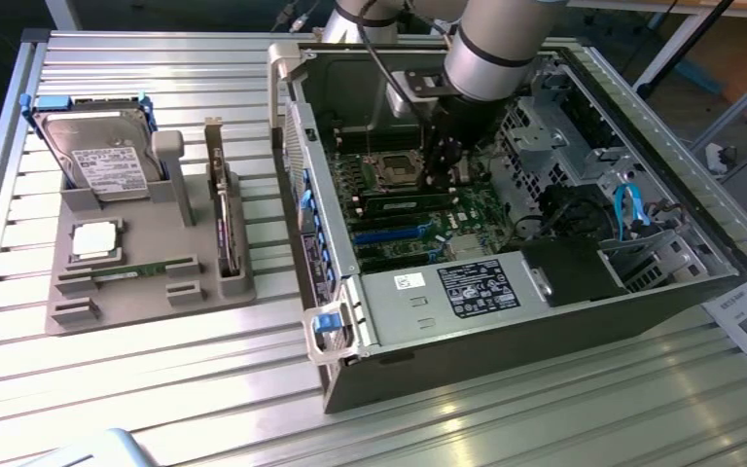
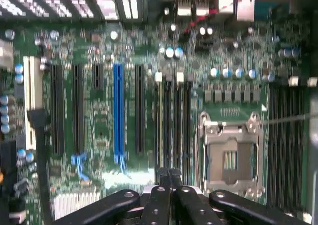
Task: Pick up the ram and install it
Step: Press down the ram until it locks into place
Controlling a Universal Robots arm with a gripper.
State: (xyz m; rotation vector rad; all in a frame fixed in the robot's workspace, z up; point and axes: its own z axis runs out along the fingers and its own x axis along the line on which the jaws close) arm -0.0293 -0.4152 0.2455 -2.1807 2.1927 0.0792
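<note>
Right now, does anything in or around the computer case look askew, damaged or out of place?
Nothing stands out. The case lies open, the gripper hangs above the memory slots, and the parts in the grey holder sit in their seats. The processor socket is empty but looks undamaged.

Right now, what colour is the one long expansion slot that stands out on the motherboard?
Blue. The long slot stands among black ones, seen best in the wrist view.

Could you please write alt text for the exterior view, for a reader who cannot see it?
A robot arm reaches down into an open computer case, its gripper just above the motherboard. At the exterior view's left, a grey holder carries a hard drive.
</note>
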